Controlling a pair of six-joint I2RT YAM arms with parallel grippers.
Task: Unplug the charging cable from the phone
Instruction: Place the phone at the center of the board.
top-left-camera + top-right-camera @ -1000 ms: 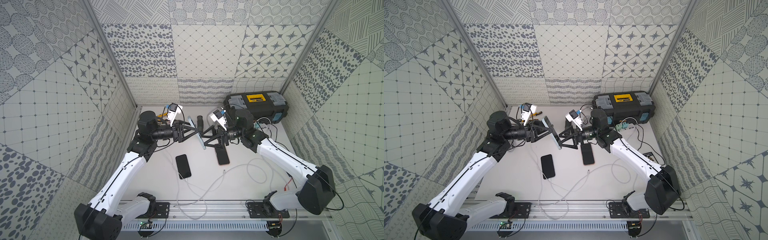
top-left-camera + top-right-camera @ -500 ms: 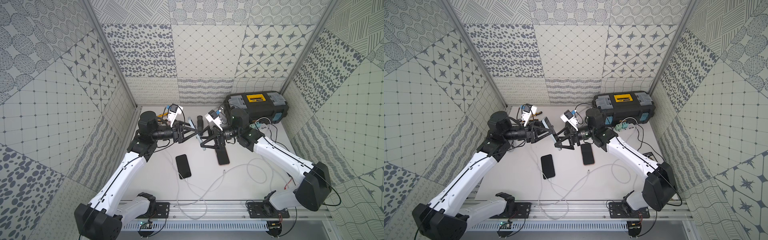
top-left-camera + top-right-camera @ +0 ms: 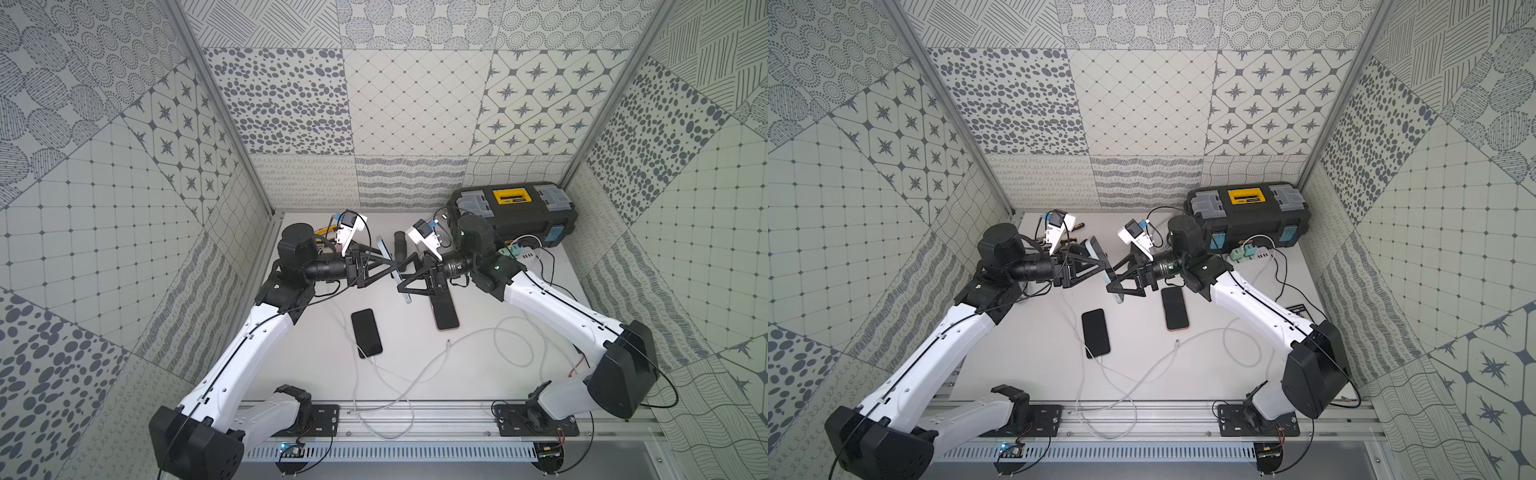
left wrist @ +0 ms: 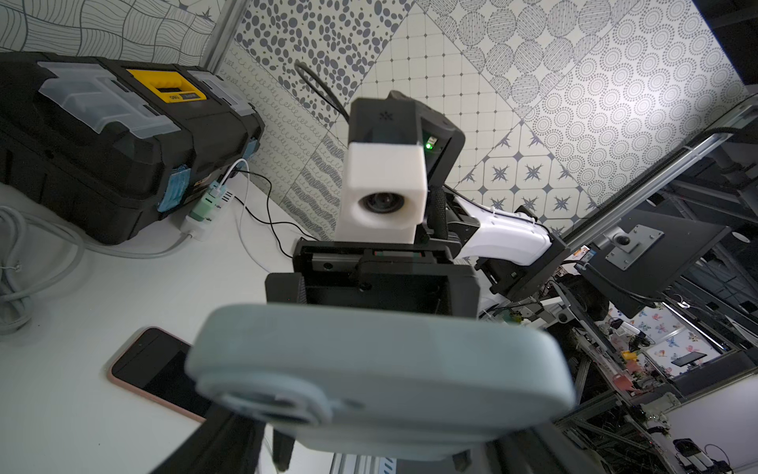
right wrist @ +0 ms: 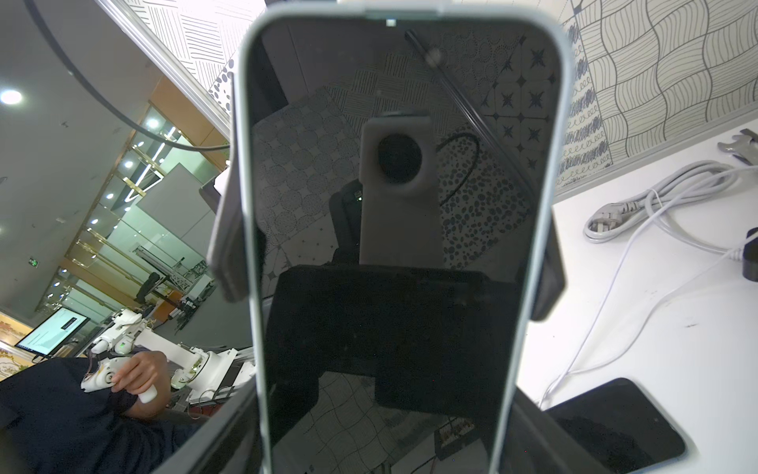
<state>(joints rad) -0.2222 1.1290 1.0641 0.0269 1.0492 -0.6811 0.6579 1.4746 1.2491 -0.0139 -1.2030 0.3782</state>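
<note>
Pale-blue phone hangs clamped in the left pincer.

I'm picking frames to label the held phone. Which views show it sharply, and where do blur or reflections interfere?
In both top views the phone is small but sharp, under even light; in the left wrist view its back is too close and blurred, the toolbox behind it sharper; in the right wrist view its dark screen is a mirror full of reflections.
</note>
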